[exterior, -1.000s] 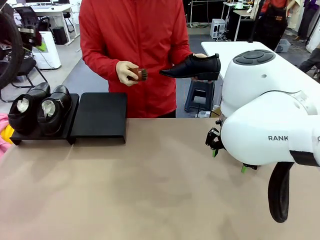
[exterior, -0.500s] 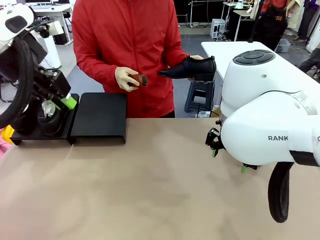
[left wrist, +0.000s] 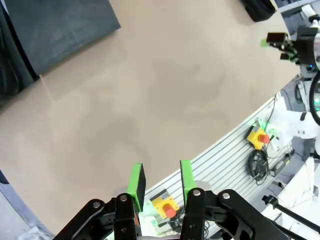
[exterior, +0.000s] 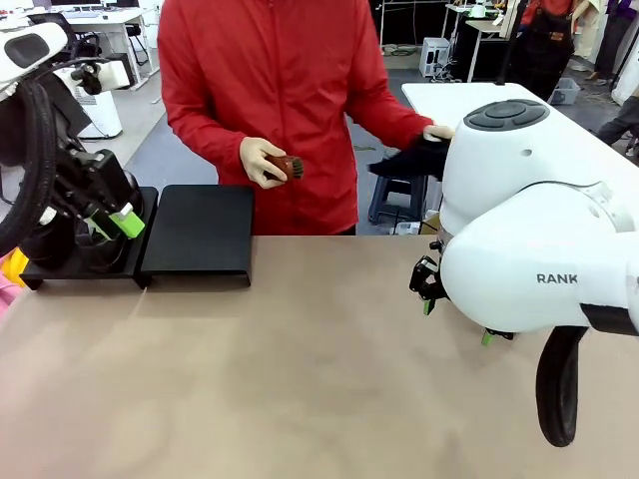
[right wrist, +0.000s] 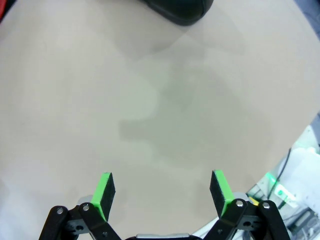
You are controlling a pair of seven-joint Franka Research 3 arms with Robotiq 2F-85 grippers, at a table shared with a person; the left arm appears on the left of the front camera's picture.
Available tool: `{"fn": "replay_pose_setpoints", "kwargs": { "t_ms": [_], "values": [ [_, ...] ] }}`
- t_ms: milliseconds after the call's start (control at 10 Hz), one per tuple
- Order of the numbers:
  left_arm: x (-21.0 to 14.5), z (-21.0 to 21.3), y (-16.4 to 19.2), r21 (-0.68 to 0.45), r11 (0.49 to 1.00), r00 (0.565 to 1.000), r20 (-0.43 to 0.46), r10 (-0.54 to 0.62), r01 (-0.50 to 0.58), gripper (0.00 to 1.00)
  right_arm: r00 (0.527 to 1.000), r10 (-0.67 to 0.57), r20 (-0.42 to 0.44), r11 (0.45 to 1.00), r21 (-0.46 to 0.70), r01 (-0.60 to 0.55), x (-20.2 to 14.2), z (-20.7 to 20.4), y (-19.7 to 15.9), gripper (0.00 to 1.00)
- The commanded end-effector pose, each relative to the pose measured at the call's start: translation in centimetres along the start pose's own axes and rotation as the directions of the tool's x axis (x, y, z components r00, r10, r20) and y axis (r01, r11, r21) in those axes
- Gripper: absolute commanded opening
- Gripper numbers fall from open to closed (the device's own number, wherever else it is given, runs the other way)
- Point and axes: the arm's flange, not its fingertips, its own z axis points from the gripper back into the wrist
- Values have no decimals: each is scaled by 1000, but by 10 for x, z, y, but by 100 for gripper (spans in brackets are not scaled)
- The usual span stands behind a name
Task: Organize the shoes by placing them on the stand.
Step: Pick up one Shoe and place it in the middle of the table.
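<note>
Left gripper [left wrist: 159, 175] hangs at the far left, just in front of two shoes [exterior: 97, 249] on the left platform of the stand [exterior: 200, 230]. Its pads are part-way in with a gap, pinching nothing. Right gripper [right wrist: 162, 186] is spread wide over the table [exterior: 300, 359] on the right. Person at the far side holds a third shoe [exterior: 409, 160] and a brush [exterior: 287, 166].

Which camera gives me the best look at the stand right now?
The front view: the stand shows both platforms side by side at far left, the right one bare, the left one partly behind the left arm. The left wrist view catches a corner of one platform; the right wrist view looks at the table.
</note>
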Motion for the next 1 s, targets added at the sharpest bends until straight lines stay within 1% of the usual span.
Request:
{"fn": "replay_pose_setpoints", "kwargs": {
  "t_ms": [0, 100, 300, 400, 500, 600, 700, 800, 900],
  "values": [
    [-1, -1, -1, -6, 1000, 999, 29, -14, 14, 40, 992, 121, -36, 992, 49, -119, -18, 21, -25, 100],
    [-1, -1, -1, -6, 1000, 999, 29, -14, 14, 40, 984, 177, -33, 982, 68, -174, -29, 33, -39, 100],
    [-1, -1, -1, -6, 1000, 999, 29, -14, 14, 40, 981, 183, -59, 981, 74, -179, -36, 43, -59, 100],
    [-1, -1, -1, -6, 1000, 999, 29, -14, 14, 40, 980, 189, -68, 980, 72, -184, -34, 43, -60, 100],
    [-1, -1, -1, -6, 1000, 999, 29, -14, 14, 40, 999, 29, -24, 999, -41, -30, -27, 37, -50, 100],
    [-1, -1, -1, -6, 1000, 999, 29, -14, 14, 40, 984, 177, -35, 982, 66, -175, -43, 45, -49, 100],
    [1, 0, -2, 11, 1000, 1000, 10, -2, 2, 40, 984, 177, -35, 982, 66, -175, -43, 45, -49, 100],
    [-14, -5, -25, -20, 998, 998, 24, 54, -53, 40, 984, 177, -35, 982, 66, -175, -43, 45, -49, 100],
    [-30, -6, -41, -34, 995, 990, 97, 98, -95, 40, 984, 177, -35, 982, 66, -175, -43, 45, -49, 100]
  ]
}}
